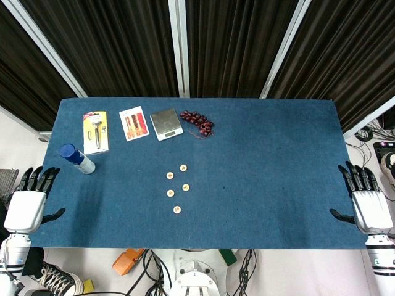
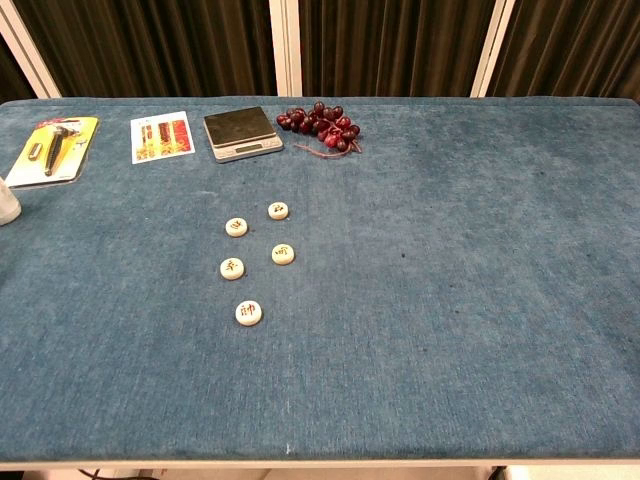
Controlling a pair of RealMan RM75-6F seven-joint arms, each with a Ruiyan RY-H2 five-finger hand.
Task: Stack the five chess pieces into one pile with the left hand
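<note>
So, from the head view your left hand (image 1: 26,208) rests at the near left corner of the table (image 1: 278,160), fingers spread apart and holding nothing, well apart from the work. Your right hand (image 1: 368,206) sits at the near right edge the same way, fingers apart and empty. The five chess pieces (image 1: 177,187) lie flat and separate near the middle of the blue cloth, a little left of centre, none touching another and none stacked: two far, two in the middle, one nearest you. Along the far edge you have a yellow tool pack (image 1: 95,131), a card (image 1: 134,123), a scale (image 1: 166,123) and grapes (image 1: 197,122), left to right, with a blue-capped bottle (image 1: 77,158) standing nearer on the left. In the chest view neither hand shows. The pieces (image 2: 256,259) are loosely scattered, each face up with a dark character on top. Behind them stand the scale (image 2: 241,133), with the grapes (image 2: 320,125) just to its right, the card (image 2: 161,137) to its left, and the tool pack (image 2: 54,149) at far left.
</note>
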